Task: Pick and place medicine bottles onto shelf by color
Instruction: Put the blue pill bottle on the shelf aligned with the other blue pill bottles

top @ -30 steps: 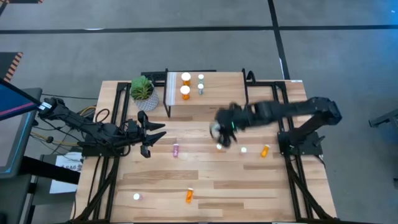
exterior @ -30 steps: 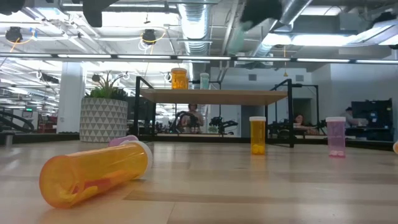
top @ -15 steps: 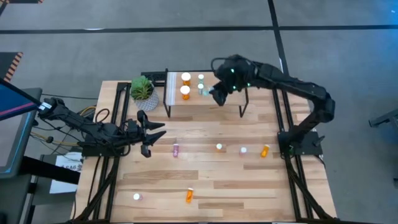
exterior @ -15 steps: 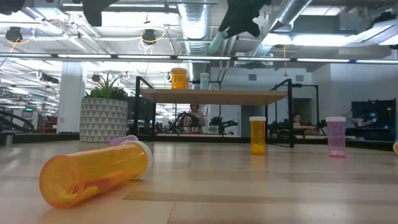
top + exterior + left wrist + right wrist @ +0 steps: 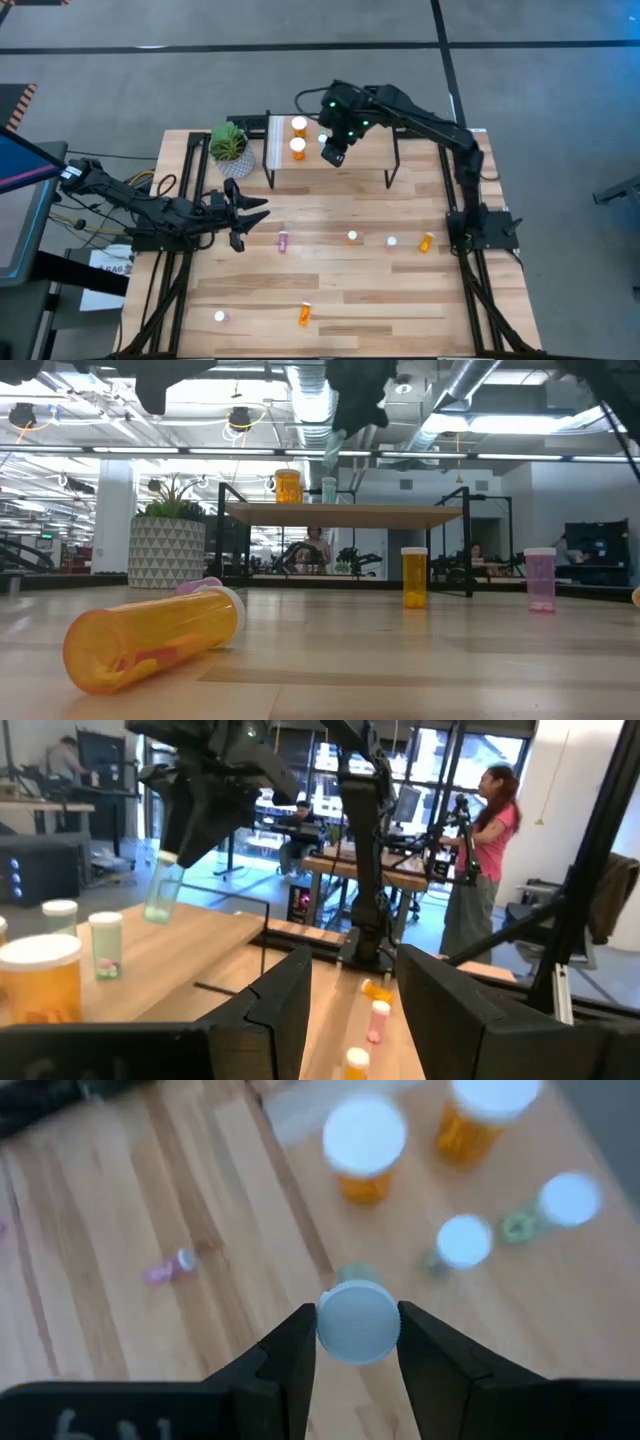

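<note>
Teal bottle (image 5: 357, 1321) clamped in right end effector (image 5: 357, 1342); left wrist view shows it above shelf (image 5: 150, 980).

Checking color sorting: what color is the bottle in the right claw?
Teal-green bottle with a white cap, clearest in the left wrist view.

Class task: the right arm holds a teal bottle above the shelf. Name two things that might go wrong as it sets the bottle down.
1. The right gripper holds the teal bottle by its cap only, and it hangs tilted, so it may topple on landing.
2. Teal bottles and orange bottles already crowd the shelf; the descent might knock one over.
</note>
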